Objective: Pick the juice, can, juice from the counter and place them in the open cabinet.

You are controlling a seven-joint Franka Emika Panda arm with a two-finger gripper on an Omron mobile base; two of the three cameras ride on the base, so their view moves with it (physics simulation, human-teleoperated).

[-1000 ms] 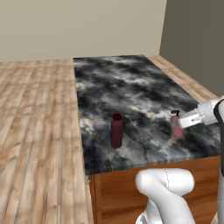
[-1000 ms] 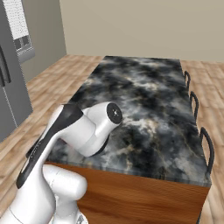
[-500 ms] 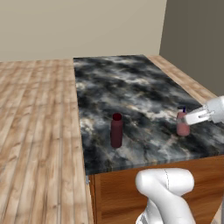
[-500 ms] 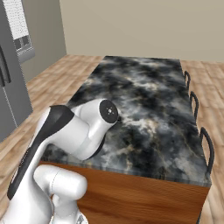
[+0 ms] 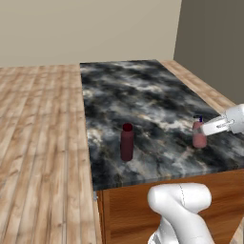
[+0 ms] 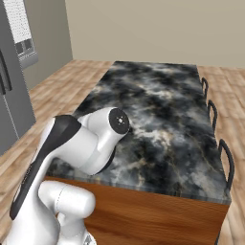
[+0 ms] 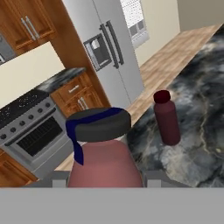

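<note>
A pink juice bottle (image 5: 199, 135) with a dark cap and a blue band hangs just above the marbled counter (image 5: 143, 95) near its front right corner, and my gripper (image 5: 204, 127) is shut on its neck from the right. In the hand view this juice bottle (image 7: 105, 153) fills the lower middle, between my fingertips (image 7: 59, 182). A taller dark maroon juice bottle (image 5: 127, 142) stands upright on the counter to the left, also seen as a maroon bottle (image 7: 167, 117) in the hand view. The can and the open cabinet are out of view.
A steel fridge (image 7: 109, 48), a stove (image 7: 30, 122) and closed wooden cabinets (image 7: 26, 26) lie beyond the counter's left side. Dark chair backs (image 6: 225, 158) line the counter's right edge. My arm's elbow (image 6: 95, 139) covers the counter's near left part.
My gripper has carried the pink juice bottle a little further right along the counter's front. The maroon bottle has not moved.
</note>
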